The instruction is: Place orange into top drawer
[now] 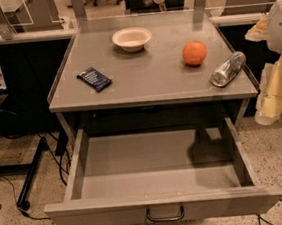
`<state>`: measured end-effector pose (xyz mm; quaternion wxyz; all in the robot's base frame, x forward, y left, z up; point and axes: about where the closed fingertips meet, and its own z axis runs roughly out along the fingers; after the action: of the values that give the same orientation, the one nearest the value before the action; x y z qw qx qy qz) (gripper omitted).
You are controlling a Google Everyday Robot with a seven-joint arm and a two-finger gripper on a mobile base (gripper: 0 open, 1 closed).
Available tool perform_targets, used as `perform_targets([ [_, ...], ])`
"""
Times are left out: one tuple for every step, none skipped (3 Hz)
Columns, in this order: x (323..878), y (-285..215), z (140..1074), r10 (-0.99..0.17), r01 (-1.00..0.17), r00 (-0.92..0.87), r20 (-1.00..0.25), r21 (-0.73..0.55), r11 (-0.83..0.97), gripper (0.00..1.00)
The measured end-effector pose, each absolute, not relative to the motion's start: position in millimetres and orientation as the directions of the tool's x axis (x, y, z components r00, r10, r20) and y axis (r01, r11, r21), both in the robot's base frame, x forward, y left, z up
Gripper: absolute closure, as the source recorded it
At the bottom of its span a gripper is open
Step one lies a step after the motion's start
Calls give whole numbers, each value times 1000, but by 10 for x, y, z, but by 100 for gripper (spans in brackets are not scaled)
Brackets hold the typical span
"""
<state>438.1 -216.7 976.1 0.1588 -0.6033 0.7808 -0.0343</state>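
The orange (194,53) rests on the right side of the grey countertop (148,81), next to a silver can. The top drawer (160,173) under the countertop is pulled wide open towards me and its inside is bare. Its flat front panel carries a small curved handle (165,215) at the centre. My gripper (272,98) hangs at the right edge of the view, beyond the table's right front corner. It is below and to the right of the orange and apart from it, holding nothing that I can see.
A silver can (228,68) lies on its side at the right edge of the countertop. A white bowl (131,38) stands at the back centre. A dark blue snack packet (94,79) lies at the left. Cables and a black stand leg (31,171) lie on the floor at left.
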Motion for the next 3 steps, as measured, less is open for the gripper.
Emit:
perform_targets([
  [4392, -2170, 9772, -951, -929, -224, -211, -250, 274, 0],
  [4620, -2280, 9794, -927, -910, -261, -269, -252, 329, 0],
  [5139, -2494, 9841, -858, -866, -349, -377, -219, 449, 0],
])
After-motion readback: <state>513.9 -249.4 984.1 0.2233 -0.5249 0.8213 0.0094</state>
